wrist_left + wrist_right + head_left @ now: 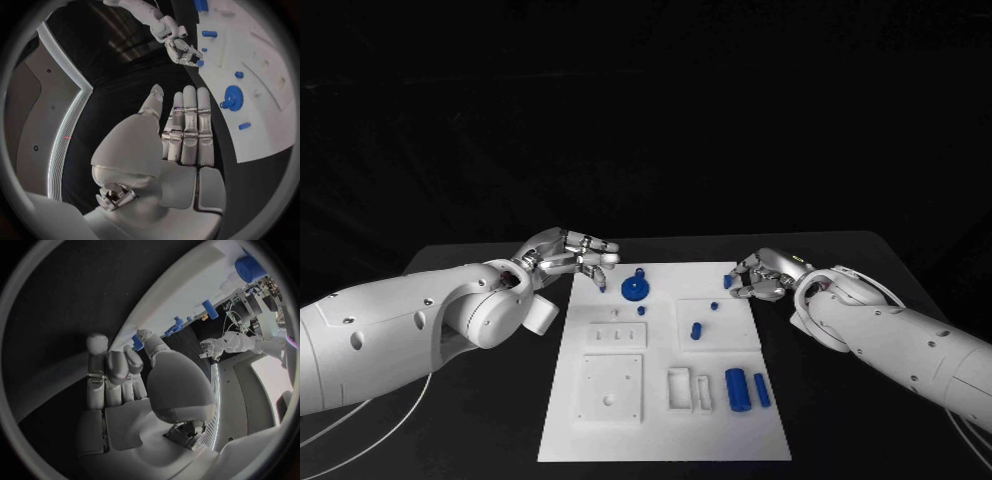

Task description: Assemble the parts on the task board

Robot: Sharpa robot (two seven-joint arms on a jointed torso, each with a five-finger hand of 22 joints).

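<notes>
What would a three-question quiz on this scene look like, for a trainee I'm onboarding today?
1. True or false: the left hand holds the blue gear.
2. Which hand reaches for the small blue part? A: left hand. B: right hand.
3. Fill in: the two blue cylinders lie at the task board's end ___ the robot.
Key: 1 false; 2 B; 3 nearest.

White task board (589, 440) flat mid-table; blue gear (635, 291), pegs, two cylinders (736, 385) on it
</notes>
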